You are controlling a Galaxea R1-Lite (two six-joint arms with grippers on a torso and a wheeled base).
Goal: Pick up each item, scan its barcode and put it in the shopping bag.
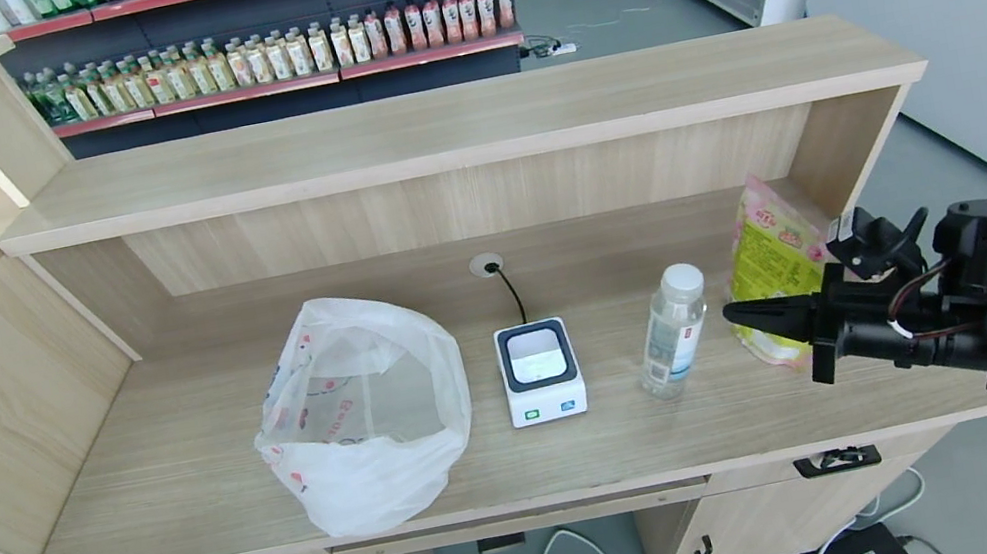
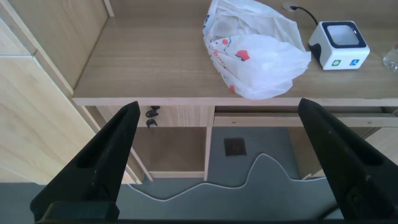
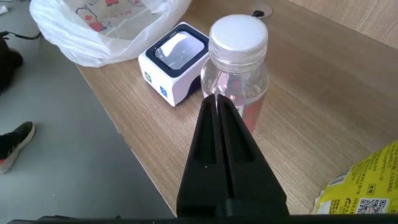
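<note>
Looking along the counter (image 1: 183, 474), you have everything laid out for a short carry from your right to your left. The snack packet (image 1: 771, 269) leans by the side wall at the far right, and the water bottle (image 1: 672, 337) stands upright near it. The scanner (image 1: 541, 372) sits in the middle with its window facing up, so a label can be shown to it from above. The shopping bag (image 1: 355, 413) slumps at the left with its mouth gaping upward, ready for an item to be dropped straight in. It looks empty, so by my reading neither item is bagged yet.

Your right gripper (image 1: 731, 312) hovers between the bottle and the packet, near the height of the bottle's top, its tip near the bottle but apart from it. Its fingers (image 3: 205, 149) are pressed together with nothing between them and aim at the bottle (image 3: 239, 81) just under the white cap. That suggests the bottle is your first pick, and you need to spread them before you can take hold.

Your left gripper (image 2: 219, 109) hangs high in front of the counter's front edge on the bag's (image 2: 255, 56) side. It is spread wide and holds nothing, probably parked out of the way.
</note>
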